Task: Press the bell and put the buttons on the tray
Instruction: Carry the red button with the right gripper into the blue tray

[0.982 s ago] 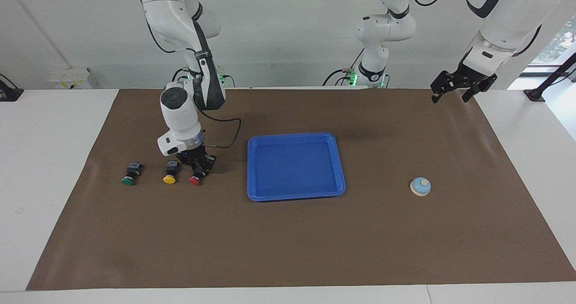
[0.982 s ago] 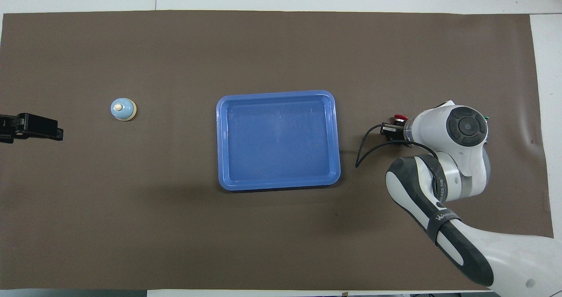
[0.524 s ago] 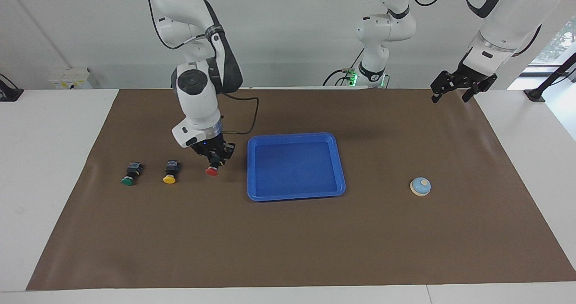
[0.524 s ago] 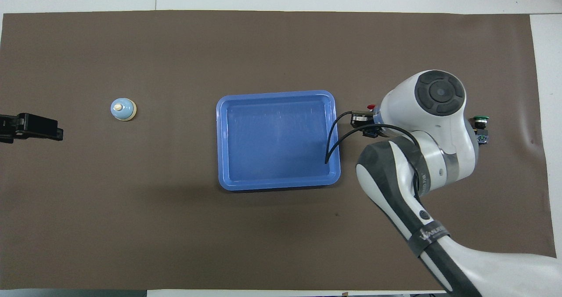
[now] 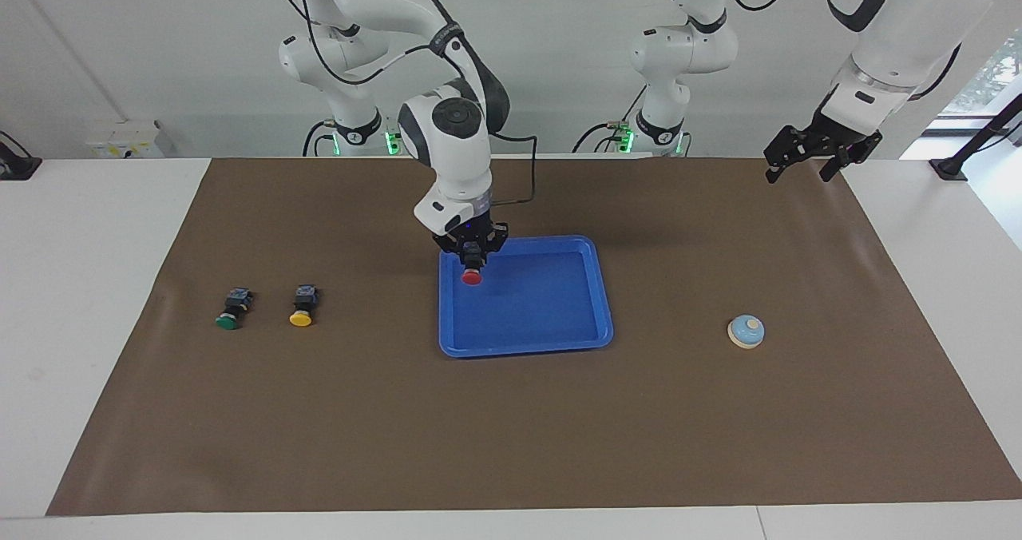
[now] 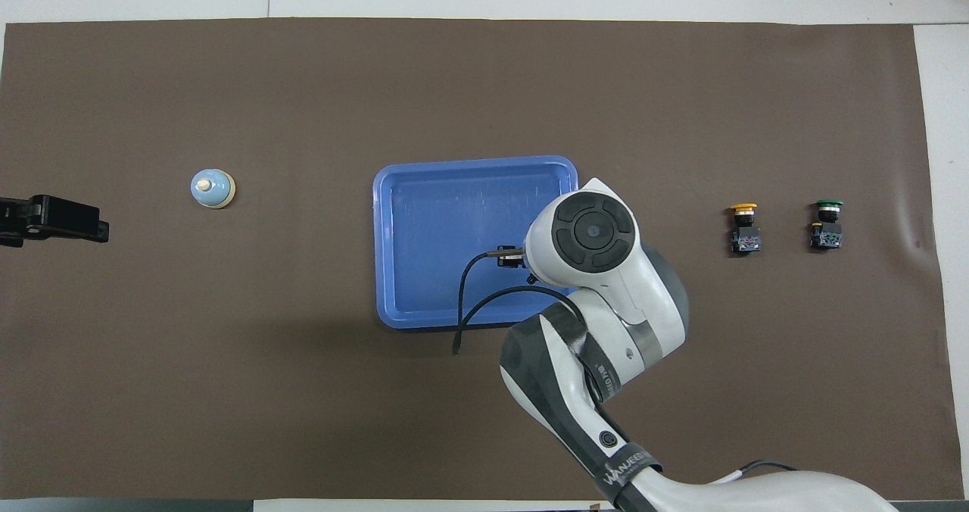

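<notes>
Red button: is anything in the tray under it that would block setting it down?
Nothing visible does. The right hand holds the red button over the tray, above the middle of its half at the right arm's end, and the tray floor shows bare there.

Right gripper (image 5: 472, 251) carried red button (image 5: 472, 277) over tray (image 5: 559, 340).
</notes>
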Robot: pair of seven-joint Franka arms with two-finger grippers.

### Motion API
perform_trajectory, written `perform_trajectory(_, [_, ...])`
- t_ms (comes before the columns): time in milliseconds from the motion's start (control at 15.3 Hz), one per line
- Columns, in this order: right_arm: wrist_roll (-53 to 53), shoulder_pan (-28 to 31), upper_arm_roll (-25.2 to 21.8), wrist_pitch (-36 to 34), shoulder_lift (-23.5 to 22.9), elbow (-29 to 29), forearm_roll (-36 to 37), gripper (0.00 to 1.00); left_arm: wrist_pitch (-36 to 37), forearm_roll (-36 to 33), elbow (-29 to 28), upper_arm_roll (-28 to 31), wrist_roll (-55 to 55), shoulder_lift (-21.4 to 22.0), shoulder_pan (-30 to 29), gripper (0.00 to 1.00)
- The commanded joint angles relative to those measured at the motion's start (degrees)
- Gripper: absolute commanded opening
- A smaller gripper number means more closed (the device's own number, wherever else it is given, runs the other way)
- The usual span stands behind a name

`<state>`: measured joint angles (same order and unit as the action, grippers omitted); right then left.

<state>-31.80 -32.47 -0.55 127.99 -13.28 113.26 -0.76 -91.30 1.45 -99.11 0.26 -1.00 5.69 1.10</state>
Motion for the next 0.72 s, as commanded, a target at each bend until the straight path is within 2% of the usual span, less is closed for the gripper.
perform_trajectory(0, [0.3,-0.5,-0.3,4.5,-3.7,0.2,-0.5,0.00,0.8,0.5,0.1,0.4,-0.7,0.1,0.0,1.00])
perform_trajectory(262, [0.8,0.2,-0.3,5.0,-4.7,0.3,-0.4,0.00,0.8,0.5,0.1,0.3,-0.7,0.1,0.0,1.00])
perform_trajectory(327, [0.3,0.1,-0.3,5.1,-4.9,0.4,-0.4,0.33,0.8,0.5,0.1,0.3,-0.7,0.1,0.0,1.00])
perform_trajectory(393, [0.2,0.1,-0.3,5.0,-4.9,0.5,-0.4,0.81,0.8,0.5,0.1,0.3,-0.7,0.1,0.0,1.00])
perform_trajectory(458, [0.0,0.0,-0.3,4.8,-4.9,0.4,-0.5,1.00,0.8,0.5,0.1,0.3,-0.7,0.1,0.0,1.00])
perform_trajectory(655, [-2.3,0.1,-0.3,3.3,-4.2,-0.3,-0.5,1.00,0.8,0.5,0.1,0.3,-0.7,0.1,0.0,1.00])
